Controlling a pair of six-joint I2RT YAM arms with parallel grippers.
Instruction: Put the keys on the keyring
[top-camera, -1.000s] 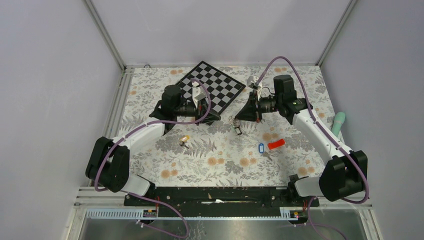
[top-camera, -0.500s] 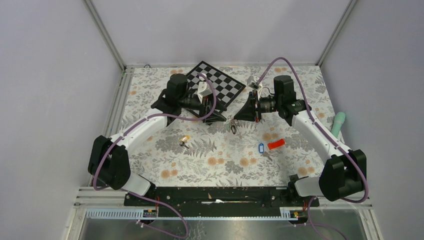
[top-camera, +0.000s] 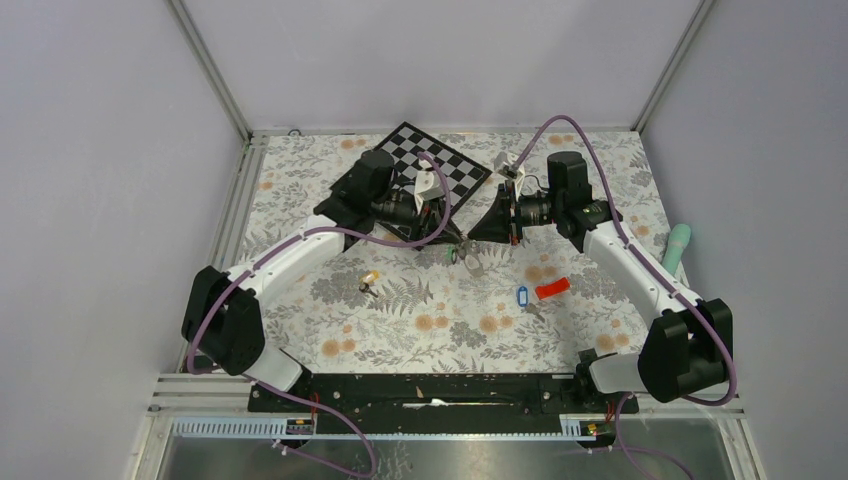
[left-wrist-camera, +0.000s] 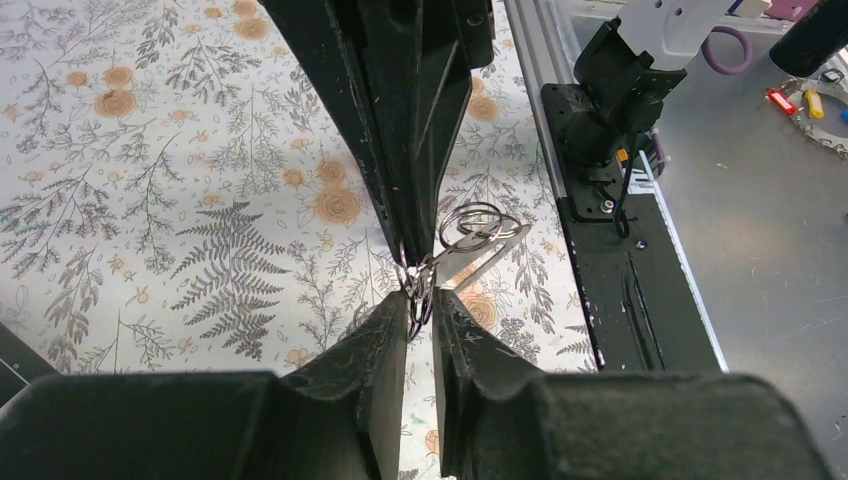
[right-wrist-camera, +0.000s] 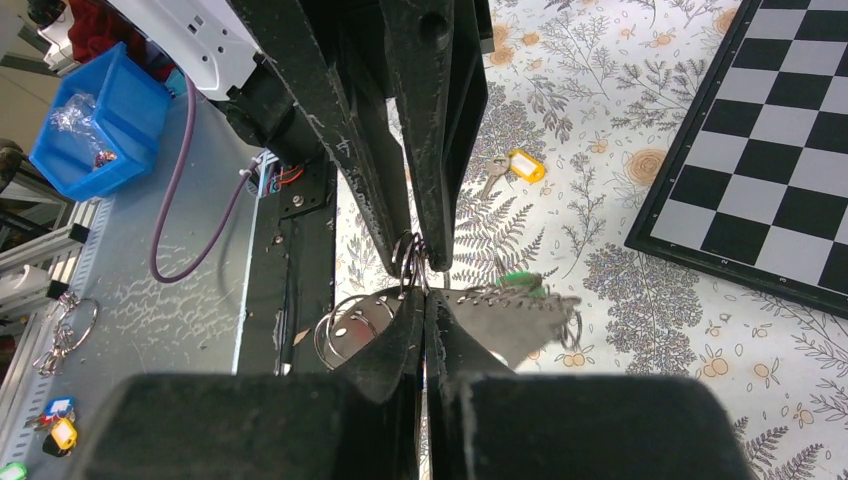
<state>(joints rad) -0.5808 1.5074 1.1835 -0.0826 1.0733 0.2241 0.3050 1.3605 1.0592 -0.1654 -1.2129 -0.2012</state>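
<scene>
Lying on the flower-patterned table toward the left is a yellow-tagged key, alone and well apart from both arms. Behind it, the left arm reaches inward across the near corner of the checkerboard, and the left gripper points at the middle of the table. Its jaws stand a narrow slit apart with a thin wire loop in the slit; whether the pads actually pinch that wire cannot be told. Directly opposite, tip to tip, comes the right gripper, its jaws pressed together on the keyring, a flat grey metal piece that sticks out sideways from the fingertips and sits above the tabletop at mid-table, between the two grippers. A green tag sits against the keyring's upper edge, and several wire rings hang bunched just beside the meeting fingertips. Farther right and nearer the arm bases, a blue-tagged key lies flat on the table, with a red tag just beside it on its right, the two not touching as far as the overhead view shows. At the table's right edge a teal object lies by the wall, well apart from everything else.
</scene>
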